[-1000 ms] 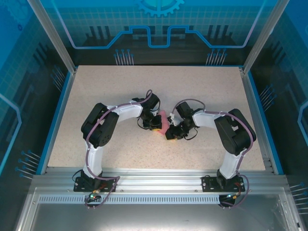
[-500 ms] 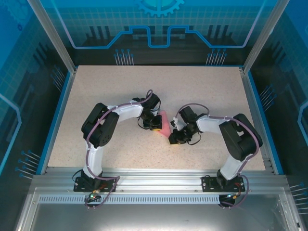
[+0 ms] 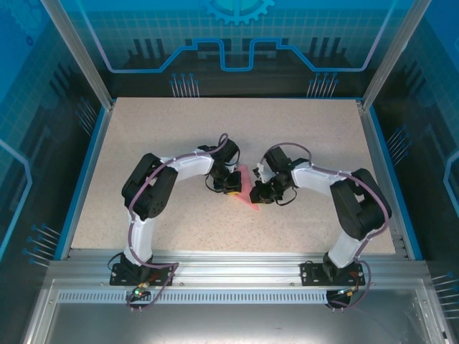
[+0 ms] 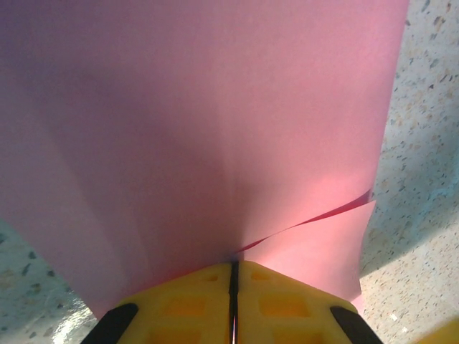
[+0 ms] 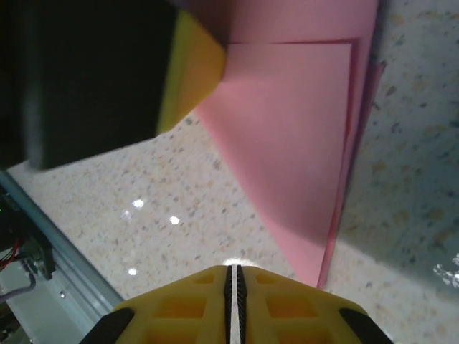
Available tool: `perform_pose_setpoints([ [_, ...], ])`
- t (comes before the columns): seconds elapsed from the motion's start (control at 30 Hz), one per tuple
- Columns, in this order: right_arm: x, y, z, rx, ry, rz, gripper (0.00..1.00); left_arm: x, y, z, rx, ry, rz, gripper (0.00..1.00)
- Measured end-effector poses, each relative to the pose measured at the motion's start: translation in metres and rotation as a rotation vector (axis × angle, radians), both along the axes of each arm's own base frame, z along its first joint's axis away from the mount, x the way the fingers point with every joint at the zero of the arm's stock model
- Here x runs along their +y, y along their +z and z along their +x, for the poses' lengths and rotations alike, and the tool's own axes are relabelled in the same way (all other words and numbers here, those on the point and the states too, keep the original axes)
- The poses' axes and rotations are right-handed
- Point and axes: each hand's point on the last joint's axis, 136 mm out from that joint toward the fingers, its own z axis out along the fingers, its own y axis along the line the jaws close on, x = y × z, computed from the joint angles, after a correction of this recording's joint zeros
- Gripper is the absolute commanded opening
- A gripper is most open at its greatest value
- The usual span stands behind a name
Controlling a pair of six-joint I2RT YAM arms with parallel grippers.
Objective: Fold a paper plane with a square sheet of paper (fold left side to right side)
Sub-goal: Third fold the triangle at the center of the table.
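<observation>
Top: bench [image 3: 179, 129] has free room all round; pink paper [image 3: 247, 188] sits mid-bench btwn left gripper [image 3: 231, 189] & right gripper [image 3: 256, 193]. Left wrist: we see jaws pinched shut on the folded paper [image 4: 215, 107], layers parting at its right edge. Right wrist: jaws closed, empty, paper's [image 5: 287, 129] pointed tip just ahead.

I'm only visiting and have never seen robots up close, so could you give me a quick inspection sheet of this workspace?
Surface: speckled beige tabletop, flat and somewhat glossy.
Job's things: thin pink-red paper sheet, partly folded into layers with one pointed corner, between the two grippers.
Clutter: nothing seen.
Grippers: left gripper shut on the paper's edge; right gripper shut beside the pointed corner, nothing between its fingers.
Cables: purple-grey cables run along both arms down to the bases.
Surroundings: blue translucent panels and metal frame posts enclose the table.
</observation>
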Motion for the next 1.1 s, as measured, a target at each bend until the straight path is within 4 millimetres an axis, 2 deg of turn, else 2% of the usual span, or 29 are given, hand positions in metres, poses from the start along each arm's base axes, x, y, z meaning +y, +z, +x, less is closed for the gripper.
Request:
perform_pose_setpoints([
  [0.2, -0.006, -0.025, -0.004, 0.068, -0.023, -0.059, 0.11, 0.000, 0.000, 0.000, 0.003, 0.000, 0.003, 0.12],
  [0.5, -0.009, -0.029, -0.005, 0.082, -0.055, -0.072, 0.10, -0.001, 0.006, 0.002, -0.026, -0.010, 0.018, 0.24],
  [0.57, -0.009, -0.029, -0.005, 0.083, -0.058, -0.074, 0.10, 0.000, 0.015, 0.004, -0.050, -0.007, 0.014, 0.25],
  [0.67, -0.009, -0.029, -0.005, 0.083, -0.060, -0.075, 0.09, 0.001, 0.039, 0.004, -0.100, 0.000, -0.013, 0.23],
  [0.77, -0.009, -0.030, -0.005, 0.083, -0.062, -0.076, 0.09, 0.003, 0.062, -0.002, -0.148, 0.006, -0.054, 0.19],
  [0.83, -0.010, -0.030, -0.005, 0.083, -0.063, -0.077, 0.08, 0.002, 0.069, -0.008, -0.155, 0.010, -0.079, 0.17],
  [1.1, -0.010, -0.030, -0.005, 0.084, -0.065, -0.077, 0.08, -0.021, 0.045, -0.033, -0.078, -0.013, -0.122, 0.15],
])
